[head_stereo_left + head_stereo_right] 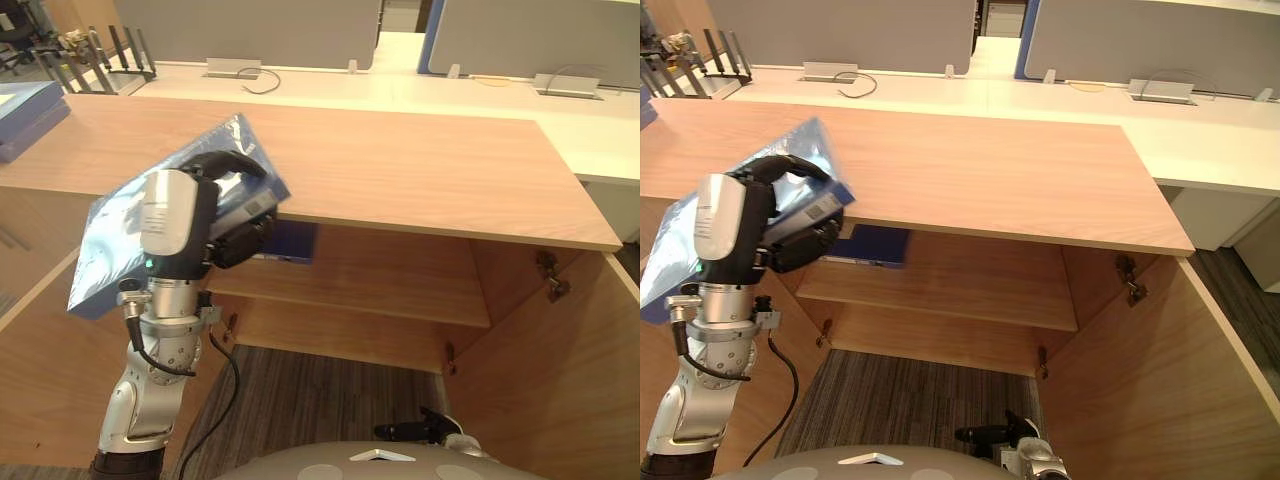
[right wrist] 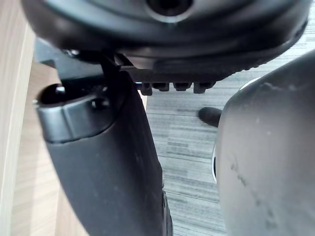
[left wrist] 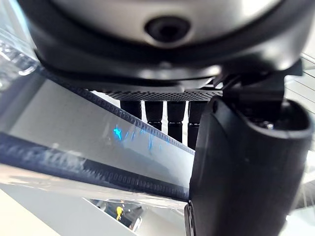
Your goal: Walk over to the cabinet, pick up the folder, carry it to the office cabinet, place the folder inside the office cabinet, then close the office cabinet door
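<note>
My left hand (image 1: 238, 212) is raised in front of the open wooden office cabinet (image 1: 400, 170), level with its top edge. Its fingers and thumb are curled round a plastic-wrapped blue folder (image 1: 108, 245), which tilts up and back over the cabinet's top at the left. In the left wrist view the folder (image 3: 98, 132) lies flat against the fingers, with the thumb (image 3: 246, 172) pressed on it. My right hand (image 2: 103, 162) hangs low near the striped floor, fingers relaxed and holding nothing.
Inside the cabinet a shelf (image 1: 380, 275) carries a dark blue book (image 1: 290, 242) at its left end. Both doors stand open: the right door (image 1: 560, 370) and the left door (image 1: 40, 340). Blue books (image 1: 25, 115) lie on the top's far left. White desks (image 1: 430, 90) stand behind.
</note>
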Available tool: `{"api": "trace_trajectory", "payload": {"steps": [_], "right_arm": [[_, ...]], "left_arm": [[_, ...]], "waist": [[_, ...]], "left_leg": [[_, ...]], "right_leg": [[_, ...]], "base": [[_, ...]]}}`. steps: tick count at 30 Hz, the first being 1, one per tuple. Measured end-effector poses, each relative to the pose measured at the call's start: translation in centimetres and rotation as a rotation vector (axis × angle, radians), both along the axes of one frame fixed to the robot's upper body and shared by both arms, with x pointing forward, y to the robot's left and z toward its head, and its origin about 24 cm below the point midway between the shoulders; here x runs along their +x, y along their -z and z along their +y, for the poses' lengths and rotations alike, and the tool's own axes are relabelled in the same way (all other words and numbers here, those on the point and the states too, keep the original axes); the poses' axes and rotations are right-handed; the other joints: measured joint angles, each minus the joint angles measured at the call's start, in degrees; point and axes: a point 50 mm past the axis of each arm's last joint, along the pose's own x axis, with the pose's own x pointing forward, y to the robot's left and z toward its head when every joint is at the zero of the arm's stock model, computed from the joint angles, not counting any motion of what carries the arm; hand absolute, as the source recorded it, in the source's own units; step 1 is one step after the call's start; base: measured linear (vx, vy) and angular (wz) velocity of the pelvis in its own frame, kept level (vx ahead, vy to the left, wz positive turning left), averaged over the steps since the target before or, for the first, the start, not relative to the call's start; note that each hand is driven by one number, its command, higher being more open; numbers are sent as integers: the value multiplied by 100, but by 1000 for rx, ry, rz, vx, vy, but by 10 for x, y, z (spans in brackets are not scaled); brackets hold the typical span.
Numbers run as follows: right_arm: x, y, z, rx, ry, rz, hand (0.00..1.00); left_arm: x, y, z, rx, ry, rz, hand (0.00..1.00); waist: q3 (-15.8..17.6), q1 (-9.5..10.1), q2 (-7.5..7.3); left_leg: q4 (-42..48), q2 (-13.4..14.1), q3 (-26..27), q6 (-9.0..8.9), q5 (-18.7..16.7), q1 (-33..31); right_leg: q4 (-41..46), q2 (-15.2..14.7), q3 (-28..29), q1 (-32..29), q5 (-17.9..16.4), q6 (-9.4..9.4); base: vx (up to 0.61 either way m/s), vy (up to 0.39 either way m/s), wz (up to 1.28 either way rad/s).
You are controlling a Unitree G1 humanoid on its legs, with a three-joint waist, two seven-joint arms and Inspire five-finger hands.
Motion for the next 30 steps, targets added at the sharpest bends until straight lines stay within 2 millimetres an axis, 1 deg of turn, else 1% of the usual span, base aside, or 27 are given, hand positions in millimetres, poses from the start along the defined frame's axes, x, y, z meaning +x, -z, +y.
{"api": "trace_trajectory", "payload": {"steps": [4,8,12,20,24,30], "right_arm": [[-2,1,0,0,18,4,100],[-3,1,0,1,22,5,100],[-4,1,1,2,23,10,100],[-8,2,2,7,25,24,100],[-8,3,4,10,25,29,100],[-9,3,4,11,26,33,100]], "left_arm": [[-11,-8,10,-106,-28,-56,0],[-22,-21,22,-247,-75,-171,0],[-30,-27,29,-360,-96,-256,0],[-38,-35,33,-471,-74,-325,0],[-42,-38,35,-526,-69,-358,0],[-44,-39,38,-540,-90,-373,0]], "waist": [[-72,-5,-16],[-85,0,-29],[-93,27,-44],[-119,137,-85],[-140,146,-107],[-165,148,-83]], "left_leg": [[17,-5,-4,-3,-3,-30],[22,-10,-11,-3,-3,-34],[29,-11,-30,-3,-2,-40],[55,-26,-103,-2,-1,-52],[118,-41,-148,-3,-1,-108],[136,-49,-150,-2,-1,-108]], "right_leg": [[0,-3,-4,-18,2,2],[0,-8,-12,-16,4,5],[0,-10,-33,-8,4,5],[1,-29,-115,36,3,5],[1,-44,-162,39,3,4],[1,-51,-163,53,7,7]], "base": [[-6,3,1],[0,0,0],[-6,7,2],[-7,9,5],[-20,19,6],[-5,4,0]]}}
